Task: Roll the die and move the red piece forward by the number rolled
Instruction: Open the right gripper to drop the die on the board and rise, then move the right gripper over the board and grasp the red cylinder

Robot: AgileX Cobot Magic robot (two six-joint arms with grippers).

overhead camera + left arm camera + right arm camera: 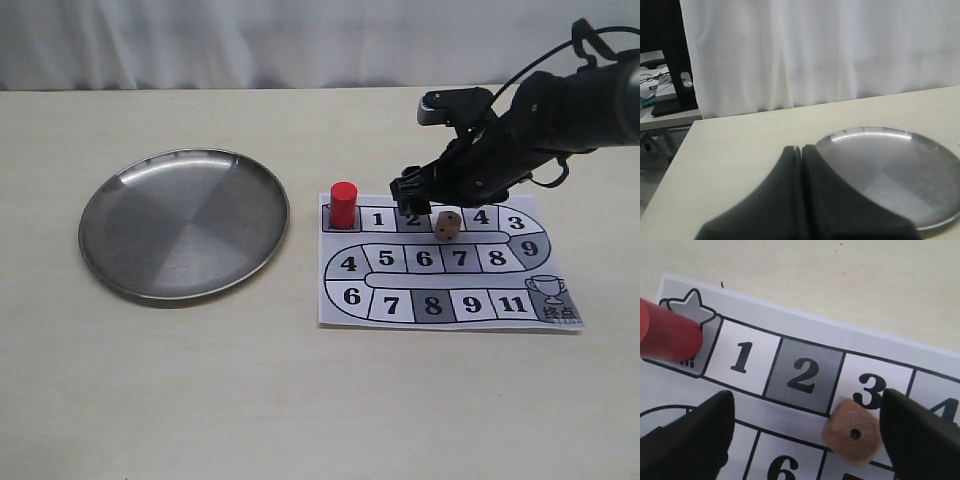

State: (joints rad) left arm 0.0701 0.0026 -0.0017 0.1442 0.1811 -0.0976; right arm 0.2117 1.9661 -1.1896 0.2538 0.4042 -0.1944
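Observation:
The red piece (343,204) (667,335) stands upright on the star square at the start of the paper game board (340,300) (800,372). The die (447,226) (854,432) lies on the board just below square 3, and its visible face in the right wrist view has one pip. My right gripper (425,205) (806,405) hovers low over squares 2 and 3 with its jaws wide open. The die sits between the fingers, close to one of them. My left gripper (801,148) is shut on nothing and is out of the exterior view.
A round steel plate (185,222) (890,165) lies on the pale table left of the board, just beyond the left gripper's tips. A white curtain hangs along the table's far edge.

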